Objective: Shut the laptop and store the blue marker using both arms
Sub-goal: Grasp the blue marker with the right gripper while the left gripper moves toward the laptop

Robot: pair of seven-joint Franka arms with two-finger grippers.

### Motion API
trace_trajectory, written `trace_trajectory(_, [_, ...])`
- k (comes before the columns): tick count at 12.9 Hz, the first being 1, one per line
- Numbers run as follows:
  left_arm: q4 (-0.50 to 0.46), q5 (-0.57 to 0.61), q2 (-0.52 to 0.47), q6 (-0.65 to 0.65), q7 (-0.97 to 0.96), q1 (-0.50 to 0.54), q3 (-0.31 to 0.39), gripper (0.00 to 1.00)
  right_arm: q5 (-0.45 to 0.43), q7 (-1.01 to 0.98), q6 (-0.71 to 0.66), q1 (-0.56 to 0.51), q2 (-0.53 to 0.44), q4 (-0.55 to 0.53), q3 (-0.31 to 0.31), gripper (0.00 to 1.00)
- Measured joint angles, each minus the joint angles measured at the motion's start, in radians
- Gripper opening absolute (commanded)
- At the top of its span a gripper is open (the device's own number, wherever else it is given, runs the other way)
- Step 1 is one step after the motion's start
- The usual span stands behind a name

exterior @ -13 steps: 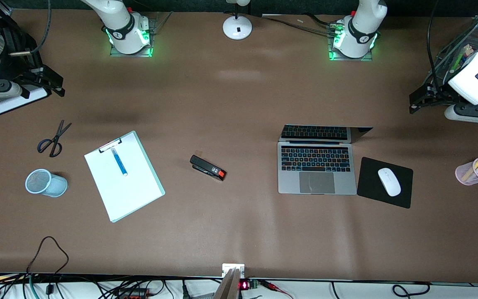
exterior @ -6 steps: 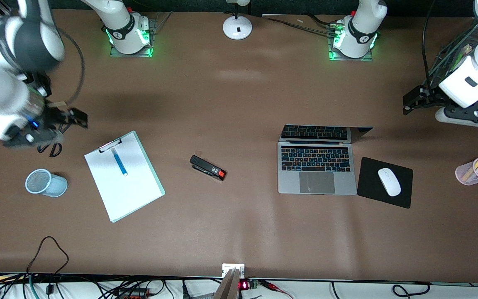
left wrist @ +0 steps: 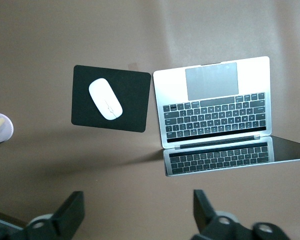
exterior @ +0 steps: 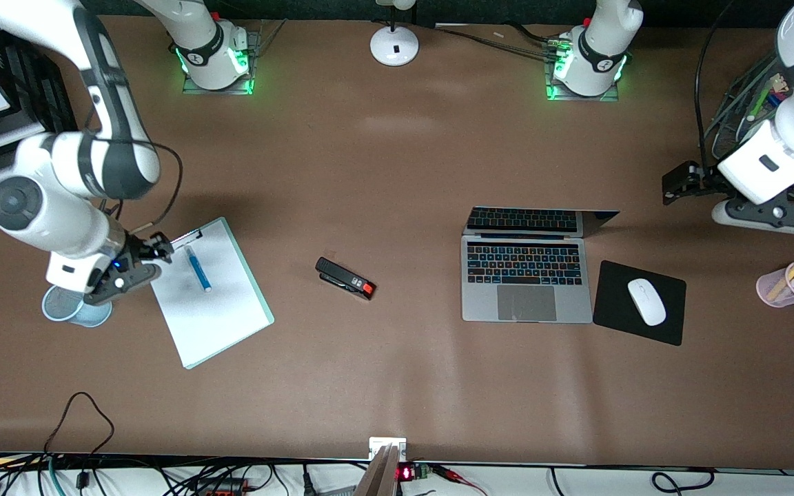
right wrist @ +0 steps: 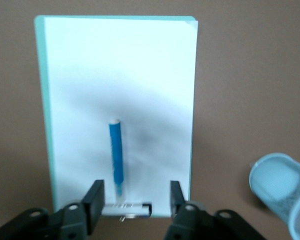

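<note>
The laptop (exterior: pixel 525 275) stands open, its screen up, toward the left arm's end of the table; the left wrist view shows it too (left wrist: pixel 215 102). The blue marker (exterior: pixel 198 270) lies on a white sheet on a green clipboard (exterior: pixel 211 310). My right gripper (exterior: pixel 160 247) is open over the clipboard's clip end. In the right wrist view the marker (right wrist: pixel 116 155) lies just ahead of the right gripper (right wrist: pixel 135 199), a little off centre. My left gripper (exterior: pixel 675 184) is open and empty (left wrist: pixel 137 210) above bare table beside the laptop's screen.
A black stapler (exterior: pixel 345 277) lies mid-table. A blue mesh cup (exterior: pixel 66 308) lies beside the clipboard, partly under the right arm. A black mouse pad (exterior: pixel 666 324) with a white mouse (exterior: pixel 646 301) lies beside the laptop. A pink pen cup (exterior: pixel 792 284) and a wire tray (exterior: pixel 741 110) stand at the left arm's end.
The right arm has swung in from the table's end and brought its gripper down over the clipboard's clip end. The left gripper has shifted slightly toward the laptop.
</note>
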Motion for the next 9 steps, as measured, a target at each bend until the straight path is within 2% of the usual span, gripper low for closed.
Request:
trace_trajectory(1, [0.001,0.0,0.008,-0.019,0.0,0.0,0.0,0.11,0.0,-0.008,0.035,0.0,0.034,0.001,0.002,0.55])
trace_trajectory(2, [0.003,0.0,0.012,-0.052,0.0,0.0,0.0,0.05,0.0,-0.011,0.066,0.0,0.066,0.003,0.006,0.5])
trace_trajectory(4, [0.009,0.0,0.012,-0.092,0.0,-0.001,-0.002,0.02,0.007,-0.012,0.108,0.001,0.12,0.006,0.021,0.5])
trace_trajectory(5, [0.011,0.0,0.012,-0.122,0.0,-0.001,-0.006,0.0,0.018,-0.012,0.118,0.002,0.14,0.007,0.027,0.46])
trace_trajectory(9, [-0.004,-0.021,0.015,-0.24,-0.027,-0.001,-0.046,0.0,0.025,-0.013,0.137,0.003,0.179,0.009,0.047,0.4])
